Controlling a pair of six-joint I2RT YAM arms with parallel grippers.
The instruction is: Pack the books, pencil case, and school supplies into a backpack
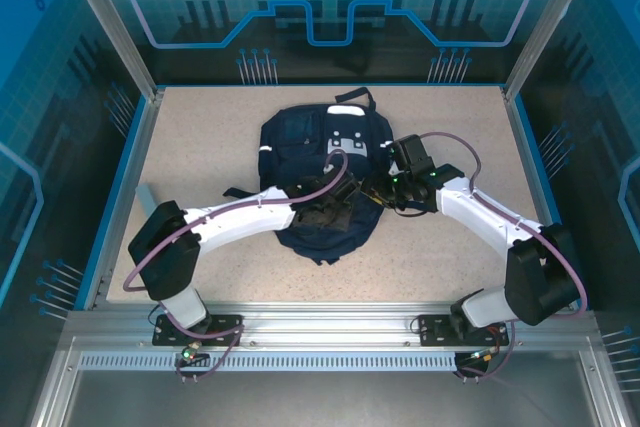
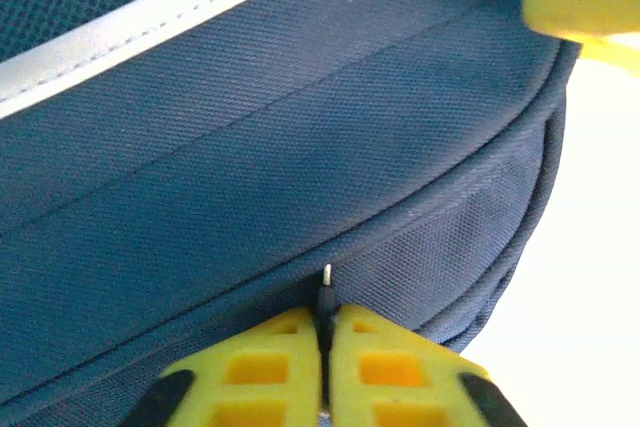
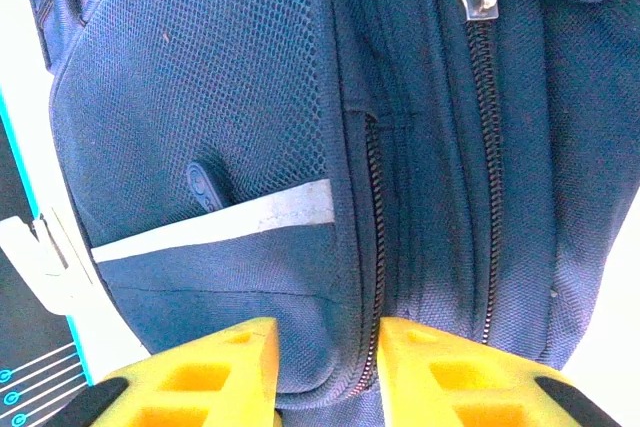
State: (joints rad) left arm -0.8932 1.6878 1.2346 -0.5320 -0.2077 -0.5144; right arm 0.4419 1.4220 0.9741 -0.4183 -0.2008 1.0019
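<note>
Two yellow fingers of the left gripper (image 2: 325,325) are pressed tight together, and we see them pinching a thin dark zip tab (image 2: 323,292) at a seam on the backpack's (image 1: 318,142) near half. The right gripper (image 3: 328,329) stands partly open at the backpack's right side, with a zipper line (image 3: 372,247) running through the gap between its fingers. We cannot tell whether its pads touch the fabric. Left of that zipper we see a mesh pocket (image 3: 200,87) with a light grey stripe (image 3: 220,222) below it. The backpack lies flat in the middle of the table (image 1: 200,137), top loop at its far end.
</note>
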